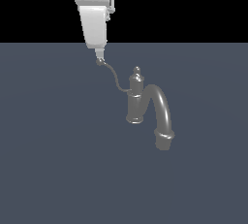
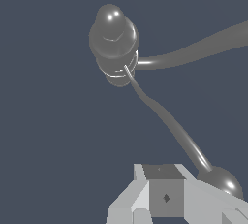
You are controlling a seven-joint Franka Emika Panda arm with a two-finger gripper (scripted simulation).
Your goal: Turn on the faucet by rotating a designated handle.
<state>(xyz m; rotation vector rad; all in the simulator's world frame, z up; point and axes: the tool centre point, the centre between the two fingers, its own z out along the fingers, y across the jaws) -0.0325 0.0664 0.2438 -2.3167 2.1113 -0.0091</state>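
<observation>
Where the handle (image 1: 115, 78) ends, the pincer (image 1: 99, 61) touches its ball tip.

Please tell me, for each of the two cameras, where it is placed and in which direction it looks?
Exterior view: off the arm, somewhat above, facing the faucet; the gripper and the arm's lower part show.
Wrist view: on the wrist, looking down past the gripper onto the faucet; only the fingers show.
Both show the handle, its ball tip at the gripper.
</observation>
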